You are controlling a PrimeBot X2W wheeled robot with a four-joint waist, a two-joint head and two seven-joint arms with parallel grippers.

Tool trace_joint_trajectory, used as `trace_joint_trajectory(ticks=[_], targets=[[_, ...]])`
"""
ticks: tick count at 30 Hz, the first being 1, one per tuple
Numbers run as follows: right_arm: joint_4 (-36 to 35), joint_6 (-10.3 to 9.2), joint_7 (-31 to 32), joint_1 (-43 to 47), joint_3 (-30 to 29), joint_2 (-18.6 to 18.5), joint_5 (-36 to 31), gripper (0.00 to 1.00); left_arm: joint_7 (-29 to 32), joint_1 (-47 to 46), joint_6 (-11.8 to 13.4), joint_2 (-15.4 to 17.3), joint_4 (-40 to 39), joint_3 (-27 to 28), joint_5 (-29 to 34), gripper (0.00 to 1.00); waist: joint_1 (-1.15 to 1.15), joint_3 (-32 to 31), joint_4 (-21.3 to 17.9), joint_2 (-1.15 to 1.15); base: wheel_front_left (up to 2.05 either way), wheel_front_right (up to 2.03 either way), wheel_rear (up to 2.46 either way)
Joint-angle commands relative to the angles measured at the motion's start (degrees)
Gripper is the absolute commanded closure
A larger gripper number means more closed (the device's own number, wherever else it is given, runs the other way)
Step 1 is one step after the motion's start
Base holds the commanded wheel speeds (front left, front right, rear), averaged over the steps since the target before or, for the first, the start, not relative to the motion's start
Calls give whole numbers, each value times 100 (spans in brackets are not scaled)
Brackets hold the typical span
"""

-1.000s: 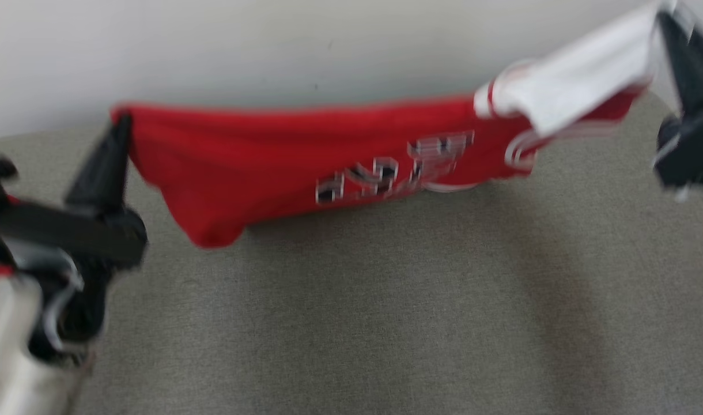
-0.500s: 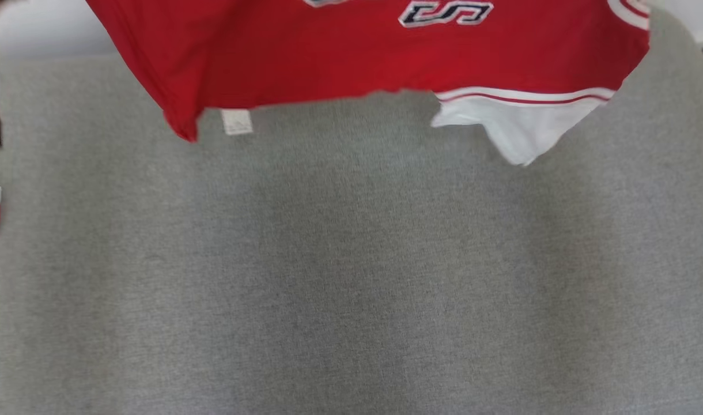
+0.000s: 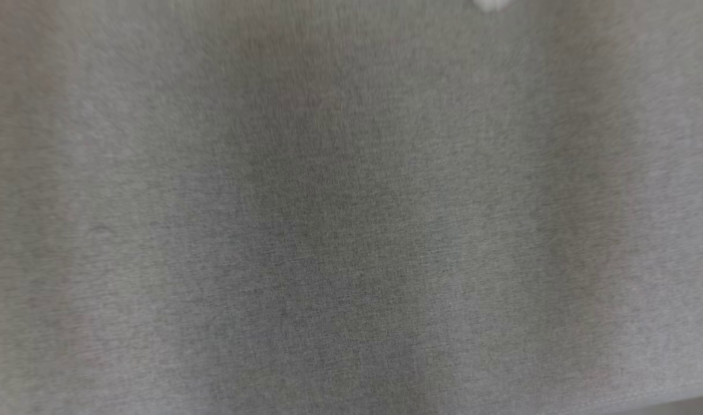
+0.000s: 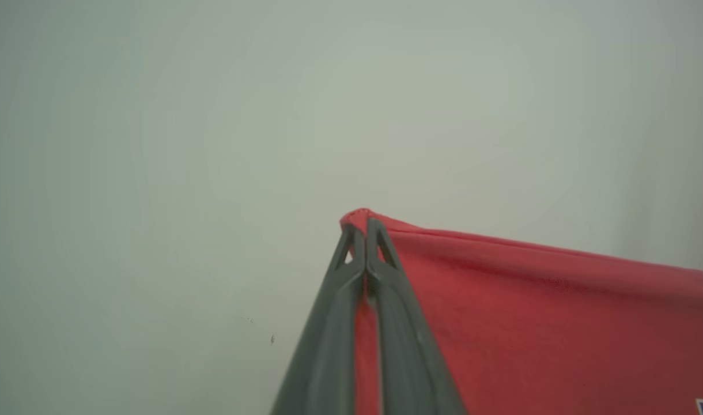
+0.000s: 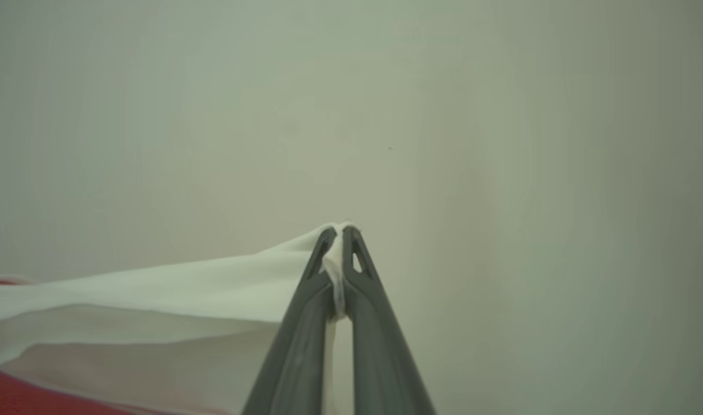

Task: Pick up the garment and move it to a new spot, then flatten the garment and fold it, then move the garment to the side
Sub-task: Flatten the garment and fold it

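Pinching garment (image 4: 530,323) edges, rest cut off

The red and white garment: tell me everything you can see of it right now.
The red and white garment is soft cloth, held up before a pale wall. The left gripper is shut on a red corner, the hem stretching away from it; dark lettering peeks in low down. The right gripper is shut on a white part that drapes in folds toward the red.
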Motion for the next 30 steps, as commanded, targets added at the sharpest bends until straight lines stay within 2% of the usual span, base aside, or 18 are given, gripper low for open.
trace_joint_trajectory(ticks=[1, 6, 10, 15, 20, 23, 26, 30], targets=[[22, -9, -313, -284, -196, 75, -177, 100, -195, -238, 25, 33, 29, 34, 144, 100, -2, 745, -70, -2, 0, 0, 0], [175, -9, -1051, -823, -402, 288, -774, 100, -573, -754, -94, -40, 28, 162, 392, 100, -2, 1211, -114, -2, 0, 0, 0], [226, -9, -1281, -706, -320, 181, -1025, 100, -648, -665, -317, -192, 27, 184, 540, 100, -2, 1584, -85, -2, 0, 0, 0], [139, -9, -1457, -164, -190, 135, -898, 100, -659, -149, -682, -434, -8, 388, 727, 100, -2, 1757, -12, -2, 0, 0, 0], [-161, -9, -1484, 648, 336, -169, -410, 100, -656, 599, -920, -723, 1, 446, 643, 100, -2, 1468, 117, -2, 0, 0, 0], [-430, -9, -1161, 1336, 557, -352, 58, 100, -645, 1096, -976, -733, 64, 302, 437, 100, -2, 1161, 182, -2, 0, 0, 0], [-863, -9, -615, 2098, 525, -547, 555, 100, -619, 1647, -995, -692, 41, 197, 219, 100, -2, 797, 248, -2, 0, 0, 0], [-1532, -9, 519, 3458, 398, -634, 1106, 100, -450, 2570, -991, -605, -108, 39, -34, 100, -2, 277, 284, -2, 0, 0, 0]])
